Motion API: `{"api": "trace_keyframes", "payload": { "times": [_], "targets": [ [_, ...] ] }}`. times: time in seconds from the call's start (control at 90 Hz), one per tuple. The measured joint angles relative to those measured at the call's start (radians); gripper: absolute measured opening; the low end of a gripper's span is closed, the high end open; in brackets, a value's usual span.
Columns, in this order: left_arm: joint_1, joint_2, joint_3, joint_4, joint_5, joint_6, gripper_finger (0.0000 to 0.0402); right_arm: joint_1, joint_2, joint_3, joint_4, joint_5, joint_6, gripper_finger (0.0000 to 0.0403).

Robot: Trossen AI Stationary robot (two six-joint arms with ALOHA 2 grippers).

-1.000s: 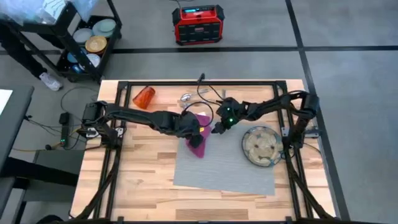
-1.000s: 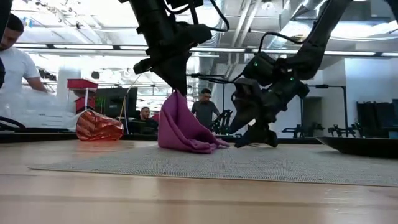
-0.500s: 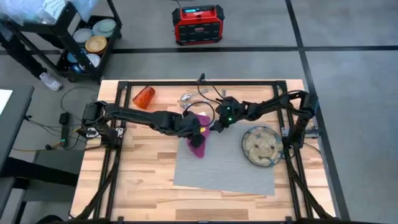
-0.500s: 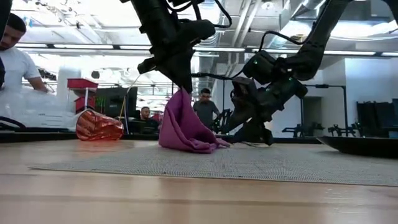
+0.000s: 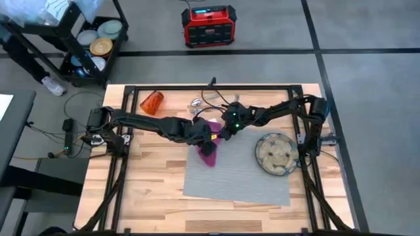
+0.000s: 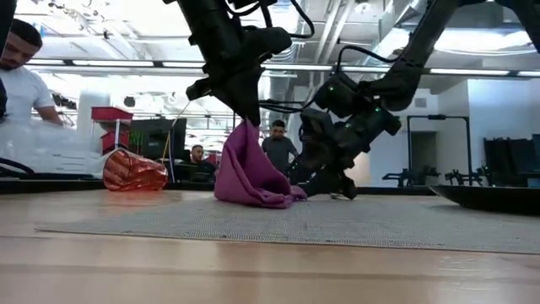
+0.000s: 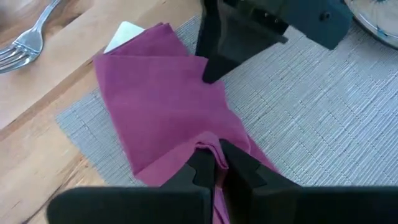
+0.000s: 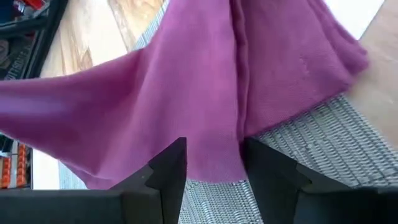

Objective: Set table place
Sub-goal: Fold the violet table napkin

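On the far left of the table, a broad top of pale wooden planks inside a black rail frame, a small orange cup lies tipped on its side; the low view shows its ribbed, glossy wall. Just right of it, near the far rail, some silver cutlery rests on the bare wood, and the left wrist view catches a fork with its tines lying flat beside the mat's corner.

The left gripper reaches in from the left and pinches a peak of the magenta napkin between its closed fingers, so the soft cloth hangs in a loose cone (a tent shape in the low view) with its lower folds bunched on the mat. The grey placemat is a woven rectangle with a fine ribbed texture, lying slightly askew on the planks; the napkin sits at its far left corner.

Just right of the napkin, the right gripper comes in low from the right. Its two dark fingers stand apart, open, with the cloth's edge lying between and beyond them; whether they touch the fabric cannot be told.

Farther right, a round plate with a mottled green-brown pattern and a darker rim sits on the placemat's right edge, partly over the wood.
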Motion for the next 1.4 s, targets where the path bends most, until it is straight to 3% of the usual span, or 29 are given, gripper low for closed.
{"api": "trace_keyframes", "payload": {
  "times": [0.133, 0.333, 0.489, 0.656, 0.9, 1.089, 1.4],
  "targets": [
    [0.0, 0.0, 0.0, 0.0, 0.0, 0.003, 0.0, 0.004, -0.006, 0.019, -0.018, -0.014, 0.008, 0.0123],
    [-0.003, 0.0, 0.0, -0.015, 0.0, 0.011, 0.0, 0.016, -0.073, 0.016, -0.103, -0.039, -0.008, 0.0012],
    [-0.009, 0.0, 0.0, -0.021, 0.012, 0.026, 0.0, 0.004, -0.15, 0.017, -0.148, -0.057, -0.015, 0.0003],
    [-0.012, 0.0, 0.0, -0.022, 0.096, 0.056, 0.0, -0.061, -0.203, 0.03, -0.138, -0.079, -0.01, 0.0002],
    [-0.039, 0.0, 0.0, -0.045, 0.218, 0.094, 0.0, -0.146, -0.168, 0.106, -0.148, -0.136, -0.011, 0.0001],
    [-0.041, 0.0, 0.0, -0.117, 0.22, 0.095, 0.0, -0.164, -0.091, 0.196, -0.175, -0.196, -0.013, 0.0],
    [-0.04, 0.001, 0.0, -0.068, 0.217, 0.128, 0.0, -0.164, -0.07, 0.2, -0.398, -0.169, -0.163, 0.0]
  ]
}}
